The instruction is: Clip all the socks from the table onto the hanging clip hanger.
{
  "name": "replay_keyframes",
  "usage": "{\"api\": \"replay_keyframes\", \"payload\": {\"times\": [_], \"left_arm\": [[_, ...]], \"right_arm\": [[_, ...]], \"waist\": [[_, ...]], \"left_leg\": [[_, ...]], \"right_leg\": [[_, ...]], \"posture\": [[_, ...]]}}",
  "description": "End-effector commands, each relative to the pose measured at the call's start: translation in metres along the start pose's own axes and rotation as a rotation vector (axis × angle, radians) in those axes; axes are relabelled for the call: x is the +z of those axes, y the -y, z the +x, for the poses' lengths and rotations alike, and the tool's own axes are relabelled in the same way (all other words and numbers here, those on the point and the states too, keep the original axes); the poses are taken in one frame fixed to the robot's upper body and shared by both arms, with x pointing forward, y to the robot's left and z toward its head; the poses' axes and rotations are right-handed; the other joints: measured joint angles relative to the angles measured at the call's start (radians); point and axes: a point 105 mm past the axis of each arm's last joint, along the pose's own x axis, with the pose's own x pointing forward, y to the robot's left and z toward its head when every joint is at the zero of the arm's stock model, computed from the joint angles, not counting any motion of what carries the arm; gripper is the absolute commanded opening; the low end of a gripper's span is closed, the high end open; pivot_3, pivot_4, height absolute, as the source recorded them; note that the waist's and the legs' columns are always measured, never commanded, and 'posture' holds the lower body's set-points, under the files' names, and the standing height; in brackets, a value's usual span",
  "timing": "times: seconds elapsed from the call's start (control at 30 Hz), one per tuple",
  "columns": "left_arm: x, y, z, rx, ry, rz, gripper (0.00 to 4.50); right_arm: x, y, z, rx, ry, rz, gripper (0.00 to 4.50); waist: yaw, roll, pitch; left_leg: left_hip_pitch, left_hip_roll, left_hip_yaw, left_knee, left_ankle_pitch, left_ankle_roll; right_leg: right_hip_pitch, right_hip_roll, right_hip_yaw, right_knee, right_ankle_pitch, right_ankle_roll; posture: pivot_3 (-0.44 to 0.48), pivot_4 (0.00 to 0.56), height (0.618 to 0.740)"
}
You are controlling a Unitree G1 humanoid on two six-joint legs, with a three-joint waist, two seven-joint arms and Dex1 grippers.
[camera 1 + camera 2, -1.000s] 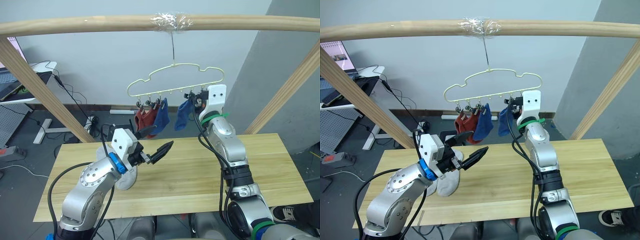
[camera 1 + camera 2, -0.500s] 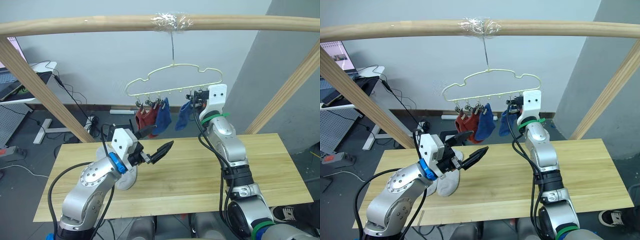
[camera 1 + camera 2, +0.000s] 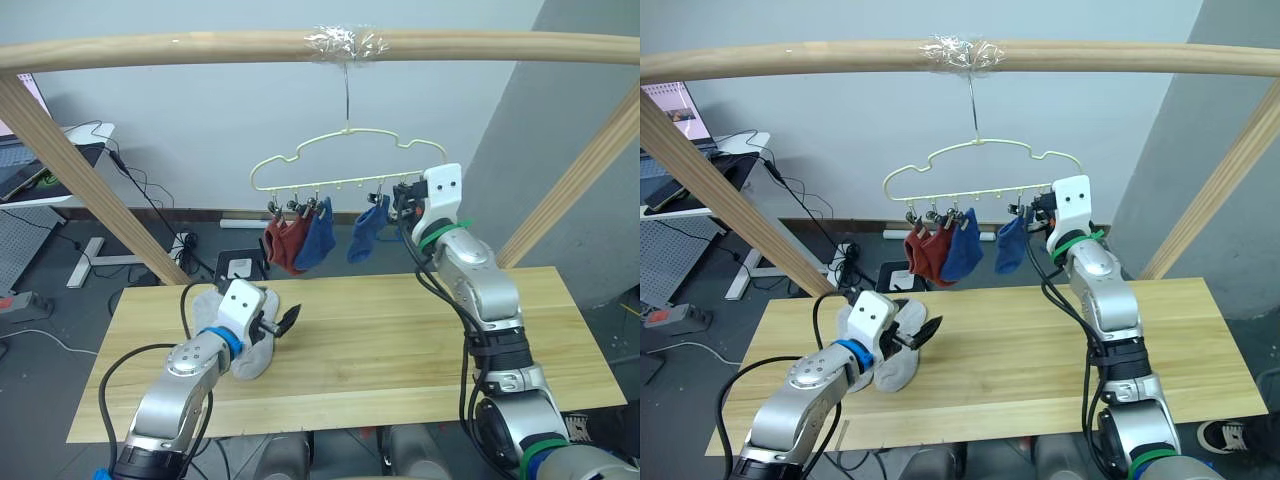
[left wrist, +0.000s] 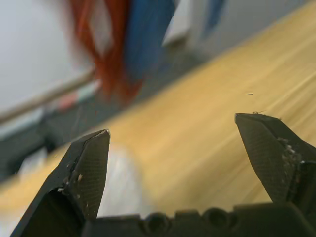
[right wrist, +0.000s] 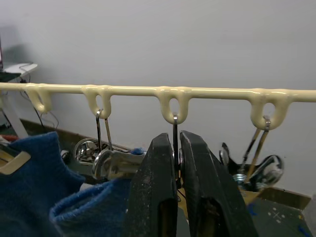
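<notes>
looks like four socks are up on the clip hanger [image 3: 345,160], two grey socks [image 3: 245,350] left on the tabletop [image 3: 400,340], left gripper [image 4: 180,148] jaws wide open near them, right gripper [image 5: 177,148] jaws pinched on a clip wire [image 5: 174,129]

Four socks [image 3: 300,235] on clip hanger [image 3: 347,160]; grey pair [image 3: 245,345] on table [image 3: 400,340].
</notes>
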Motion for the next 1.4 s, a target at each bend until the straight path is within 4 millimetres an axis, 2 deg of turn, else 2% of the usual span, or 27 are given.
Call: {"api": "replay_keyframes", "payload": {"times": [0.03, 0.2, 0.43, 0.53, 0.8, 0.97, 1.03, 1.1, 1.2, 1.3, 1.4], "left_arm": [[-0.008, -0.011, 0.013, 0.046, -0.028, 0.053, 4.5], [-0.032, -0.029, 0.025, 0.106, -0.133, 0.065, 4.5], [-0.056, -0.032, 0.033, 0.082, -0.207, -0.043, 4.5], [-0.059, -0.027, 0.033, 0.039, -0.219, -0.062, 3.93], [-0.053, -0.019, 0.031, 0.013, -0.179, -0.07, 1.94], [-0.043, -0.006, 0.029, -0.031, -0.124, -0.088, 0.62], [-0.032, 0.001, 0.028, -0.058, -0.075, -0.126, 0.03], [-0.015, 0.012, 0.028, -0.102, -0.006, -0.175, 0.03], [0.033, 0.049, 0.022, -0.265, 0.159, -0.264, 0.03], [0.067, 0.081, 0.011, -0.415, 0.26, -0.254, 0.03], [0.094, 0.101, 0.009, -0.473, 0.353, -0.208, 0.03]], "right_arm": [[0.004, -0.004, -0.007, 0.031, -0.004, 0.013, 0.01], [0.004, -0.007, -0.013, 0.027, -0.017, 0.021, 0.01], [0.007, -0.007, -0.016, 0.024, -0.022, 0.019, 0.01], [0.007, -0.006, -0.017, 0.02, -0.026, 0.025, 0.0], [0.005, -0.004, -0.016, 0.017, -0.034, 0.034, 0.0], [0.005, -0.001, -0.015, 0.016, -0.039, 0.033, 0.0], [0.006, 0.001, -0.014, 0.014, -0.045, 0.042, 0.0], [0.006, 0.001, -0.014, 0.019, -0.059, 0.052, 0.0], [0.006, 0.0, -0.015, 0.023, -0.108, 0.132, 0.0], [0.012, -0.002, -0.017, 0.032, -0.148, 0.201, 0.0], [0.018, -0.008, -0.02, 0.062, -0.184, 0.237, 0.0]], "waist": [[0.005, 0.0, 0.0], [0.009, 0.0, 0.0], [0.004, 0.0, 0.0], [0.002, 0.0, 0.0], [0.001, 0.0, -0.001], [0.001, 0.0, -0.001], [0.001, 0.0, -0.001], [0.002, 0.0, -0.001], [0.003, 0.0, 0.0], [0.004, 0.0, -0.001], [0.003, 0.0, 0.0]], "left_leg": [[0.0, 0.0, -0.001, 0.0, 0.0, 0.0], [0.0, 0.0, -0.001, 0.0, 0.0, 0.0], [0.0, 0.0, -0.001, 0.0, 0.0, 0.0], [0.0, 0.0, -0.001, 0.001, 0.0, 0.0], [0.0, 0.0, -0.001, 0.0, 0.0, 0.0], [0.0, 0.0, -0.001, 0.0, 0.0, 0.0], [0.0, 0.0, -0.001, 0.0, 0.0, 0.0], [-0.001, 0.0, -0.001, 0.001, 0.0, 0.0], [-0.001, 0.0, -0.001, 0.001, 0.0, 0.0], [-0.002, 0.0, -0.002, 0.001, 0.0, 0.0], [-0.001, 0.0, -0.001, 0.001, 0.0, 0.0]], "right_leg": [[0.0, 0.0, -0.001, 0.0, 0.0, 0.0], [0.0, -0.001, -0.001, 0.0, 0.002, -0.002], [0.0, -0.001, -0.002, 0.0, 0.003, -0.004], [0.0, -0.001, -0.001, 0.0, 0.003, -0.004], [0.0, -0.001, -0.001, 0.0, 0.003, -0.004], [0.0, -0.001, -0.002, 0.0, 0.003, -0.004], [0.0, -0.001, -0.002, 0.0, 0.003, -0.004], [0.0, -0.001, -0.002, 0.0, 0.003, -0.004], [0.0, -0.001, -0.001, 0.0, 0.003, -0.004], [0.0, -0.002, -0.002, 0.0, 0.003, -0.004], [0.0, -0.001, -0.002, 0.0, 0.003, -0.004]], "posture": [[-0.022, 0.174, 0.74], [-0.044, 0.171, 0.74], [-0.066, 0.166, 0.74], [-0.068, 0.164, 0.74], [-0.057, 0.17, 0.74], [-0.053, 0.173, 0.74], [-0.053, 0.174, 0.74], [-0.052, 0.174, 0.74], [-0.053, 0.174, 0.74], [-0.052, 0.174, 0.74], [-0.058, 0.173, 0.74]]}}
